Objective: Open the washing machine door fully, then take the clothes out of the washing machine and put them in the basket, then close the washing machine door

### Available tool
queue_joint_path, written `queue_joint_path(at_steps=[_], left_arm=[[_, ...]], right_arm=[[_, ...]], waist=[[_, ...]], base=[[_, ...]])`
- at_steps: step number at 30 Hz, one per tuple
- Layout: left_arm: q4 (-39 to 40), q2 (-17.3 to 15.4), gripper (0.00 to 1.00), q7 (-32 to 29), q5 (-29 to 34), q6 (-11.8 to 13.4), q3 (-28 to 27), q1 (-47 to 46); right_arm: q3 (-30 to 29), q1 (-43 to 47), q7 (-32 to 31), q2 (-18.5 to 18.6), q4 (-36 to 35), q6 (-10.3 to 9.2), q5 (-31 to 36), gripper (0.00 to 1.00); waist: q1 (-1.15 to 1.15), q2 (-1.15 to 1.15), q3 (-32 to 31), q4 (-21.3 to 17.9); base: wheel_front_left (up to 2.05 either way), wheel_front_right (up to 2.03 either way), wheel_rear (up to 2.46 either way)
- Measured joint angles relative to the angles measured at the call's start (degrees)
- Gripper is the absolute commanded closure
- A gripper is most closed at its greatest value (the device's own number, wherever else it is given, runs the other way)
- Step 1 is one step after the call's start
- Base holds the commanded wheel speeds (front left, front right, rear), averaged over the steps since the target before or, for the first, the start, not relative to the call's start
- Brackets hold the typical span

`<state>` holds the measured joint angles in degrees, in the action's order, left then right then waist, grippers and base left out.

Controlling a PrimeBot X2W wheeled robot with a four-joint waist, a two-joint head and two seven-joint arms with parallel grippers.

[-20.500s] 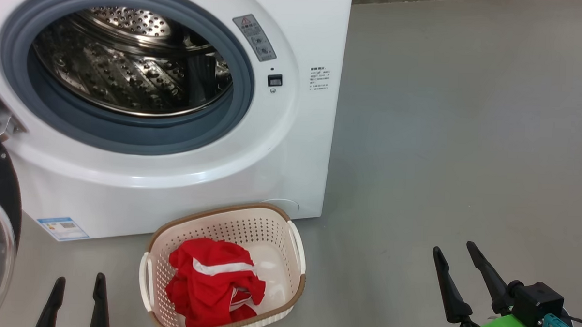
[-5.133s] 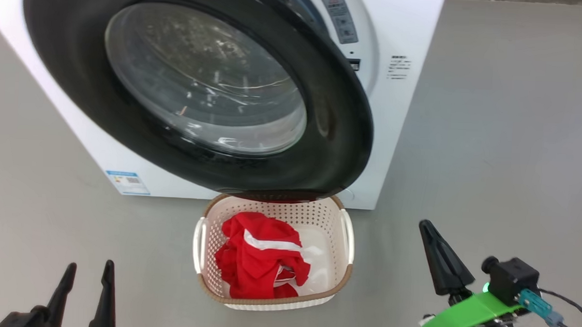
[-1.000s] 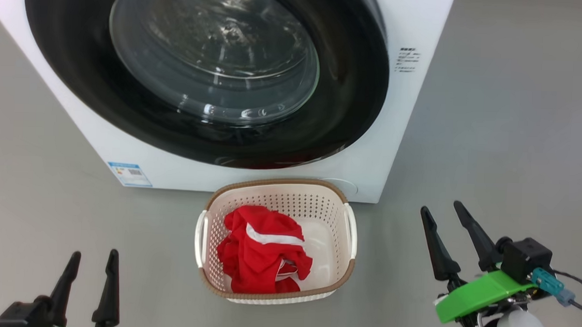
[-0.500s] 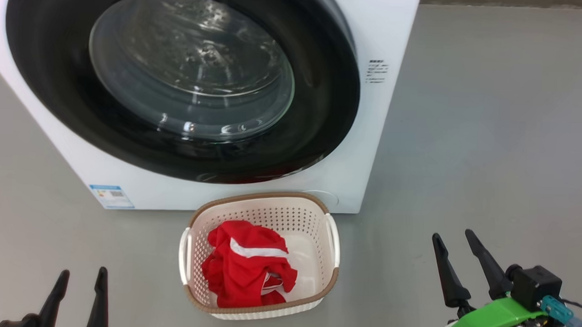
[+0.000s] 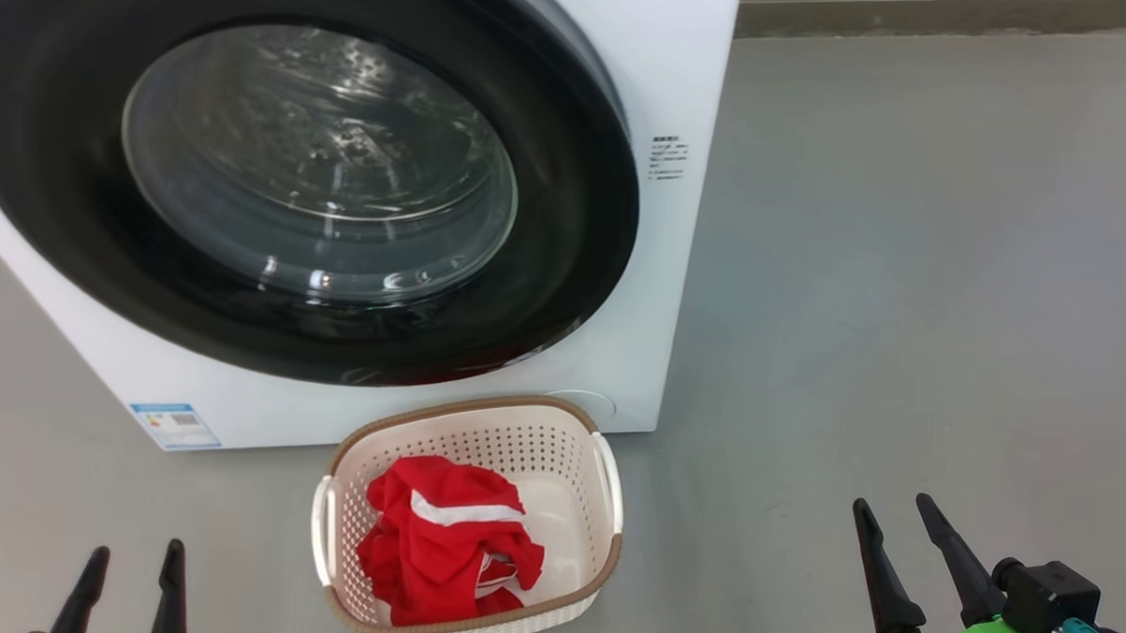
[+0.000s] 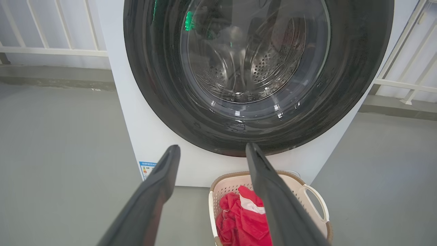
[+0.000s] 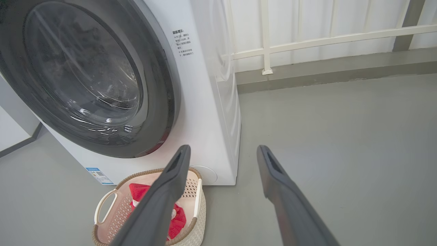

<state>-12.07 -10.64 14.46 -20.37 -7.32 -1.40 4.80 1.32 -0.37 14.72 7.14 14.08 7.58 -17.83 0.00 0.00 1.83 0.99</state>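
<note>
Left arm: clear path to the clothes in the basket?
Probably yes. The left gripper is open, left of the basket; the clothes lie uncovered in its open top, and the door is shut, not overhanging.

Clothes point(image 5: 448, 537) in basket point(image 5: 484, 436) before washing machine point(image 5: 628, 56).

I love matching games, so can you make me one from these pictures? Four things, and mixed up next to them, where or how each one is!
Things:
1 washing machine door
2 clothes
3 basket
4 right pincer

Place or state:
A standing in front of the washing machine
B open, holding nothing
C closed
D lying in the basket

Pairs: 1-C, 2-D, 3-A, 4-B
</note>
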Motion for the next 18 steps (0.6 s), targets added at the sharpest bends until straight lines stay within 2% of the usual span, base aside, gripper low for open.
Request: queue_joint_path(at_steps=[18], left_arm=[[1.0, -0.3, 0.00, 0.0, -0.4, 0.0, -1.5, 1.1]], right_arm=[[-1.7, 1.8, 0.0, 0.0, -0.8, 0.00, 0.0, 0.00]], waist=[[0.00, 0.00, -0.5, -2.6]], base=[[0.00, 0.00, 0.00]])
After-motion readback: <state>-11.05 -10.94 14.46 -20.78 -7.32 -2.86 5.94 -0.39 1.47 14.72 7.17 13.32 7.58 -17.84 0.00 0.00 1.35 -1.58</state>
